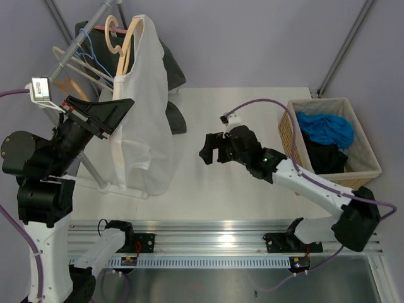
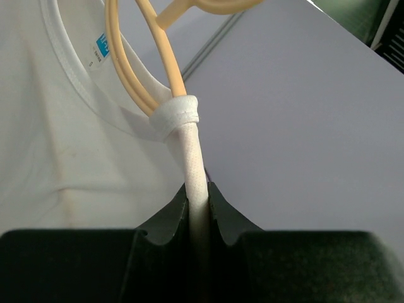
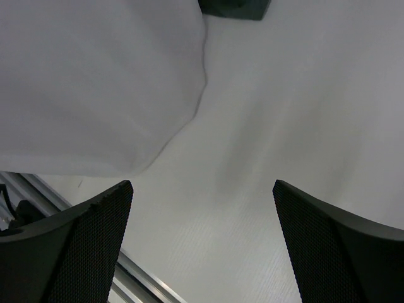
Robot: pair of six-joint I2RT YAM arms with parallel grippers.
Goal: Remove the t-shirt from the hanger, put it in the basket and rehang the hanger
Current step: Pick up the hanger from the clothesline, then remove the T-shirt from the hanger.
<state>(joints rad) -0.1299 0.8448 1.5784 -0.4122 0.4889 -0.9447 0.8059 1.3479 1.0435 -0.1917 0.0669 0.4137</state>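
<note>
Jaws of our left gripper [image 1: 125, 106] pinch the white t-shirt [image 1: 151, 120] at its cream plastic hanger [image 2: 159, 60]; right gripper [image 3: 202, 186] jaws gape wide; spare hangers [image 1: 76, 66] crowd behind.

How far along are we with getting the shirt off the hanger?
Nothing looks done: the t-shirt hangs on the hanger, one shoulder looped around its arm. In hand: the left claw is shut on that shoulder strip. The right claw is open near the shirt's lower edge, holding nothing. Left: slide that shoulder off, then the rest.
</note>
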